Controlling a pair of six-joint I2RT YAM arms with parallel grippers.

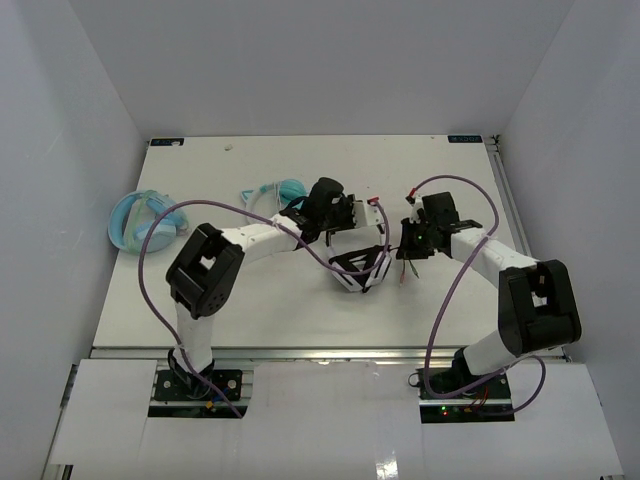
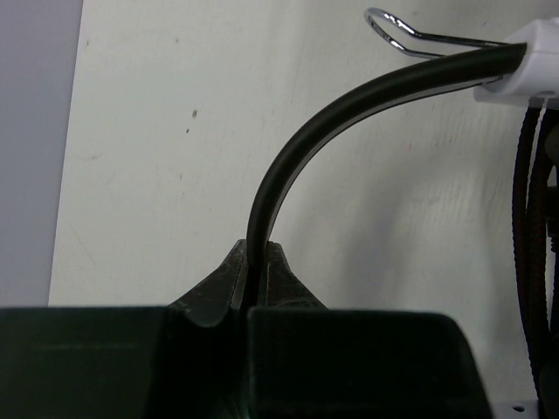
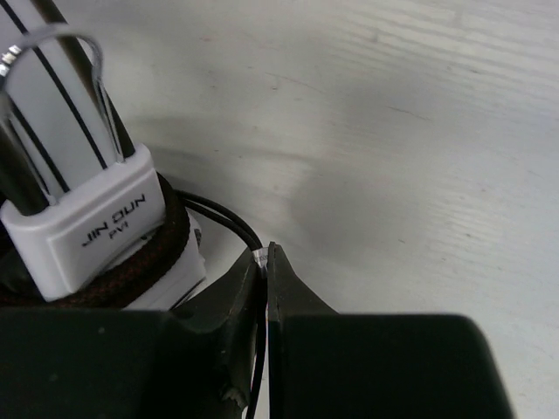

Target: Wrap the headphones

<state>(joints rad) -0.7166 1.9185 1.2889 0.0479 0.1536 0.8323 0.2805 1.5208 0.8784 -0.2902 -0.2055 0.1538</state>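
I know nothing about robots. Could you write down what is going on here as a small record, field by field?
job: wrap the headphones
where they are: mid-table, between the two arm tips
left gripper: shut on the black headband
right gripper: shut on the thin black cable
other items: teal cat-ear headphones behind the left arm; light-blue headphones at the far left edge
their state: neither gripper touches them

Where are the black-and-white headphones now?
Top view: the headphones are at the table centre; the left end effector clamps their headband, the right end effector pinches their cable.
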